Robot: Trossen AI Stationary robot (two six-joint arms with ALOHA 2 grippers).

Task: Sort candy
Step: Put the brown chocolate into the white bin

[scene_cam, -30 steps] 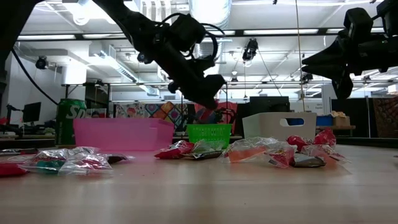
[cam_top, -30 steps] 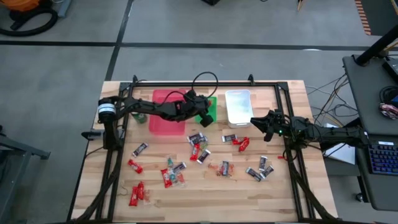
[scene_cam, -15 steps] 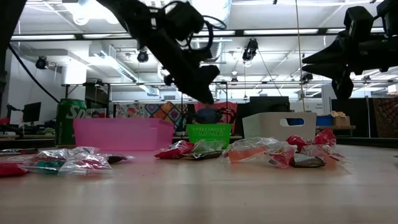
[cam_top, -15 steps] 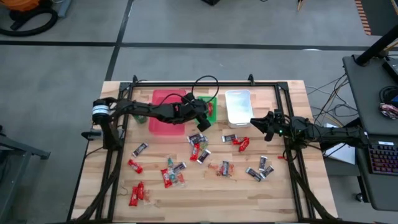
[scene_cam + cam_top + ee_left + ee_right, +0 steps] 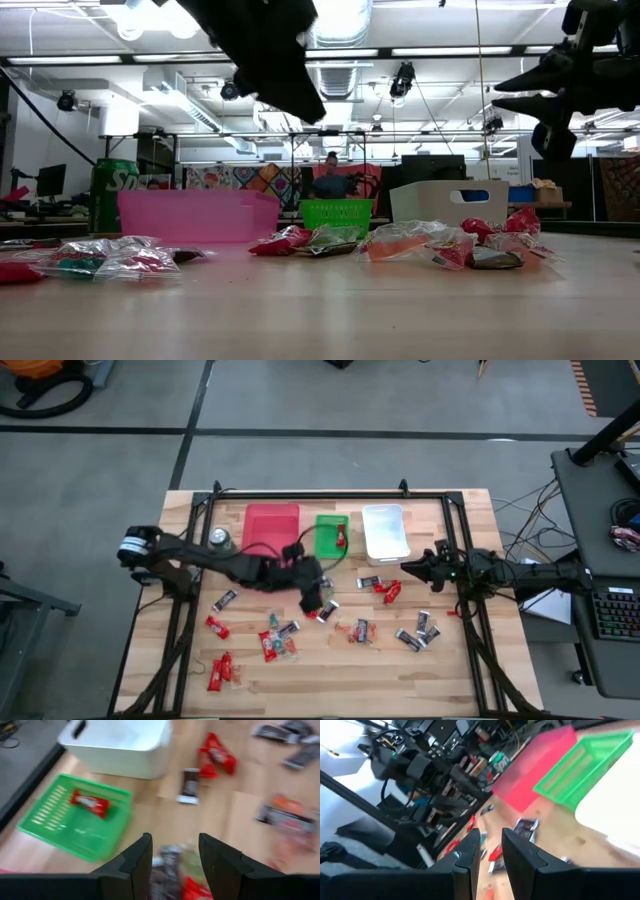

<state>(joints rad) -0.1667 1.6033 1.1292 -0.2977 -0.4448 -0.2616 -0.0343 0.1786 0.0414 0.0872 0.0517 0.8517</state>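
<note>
The left gripper (image 5: 175, 862) hangs apart, empty, over the candy (image 5: 171, 870); light, crinkly, slippery; best pinched mid-wrapper.

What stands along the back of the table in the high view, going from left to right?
Green can → pink bin → green basket, one red candy inside → white bin.

My candy (image 5: 318, 609) lies scattered flat across the desk's (image 5: 460, 680) lower half; 1 red piece (image 5: 341, 540) sits in the green bin (image 5: 327, 523).
</note>
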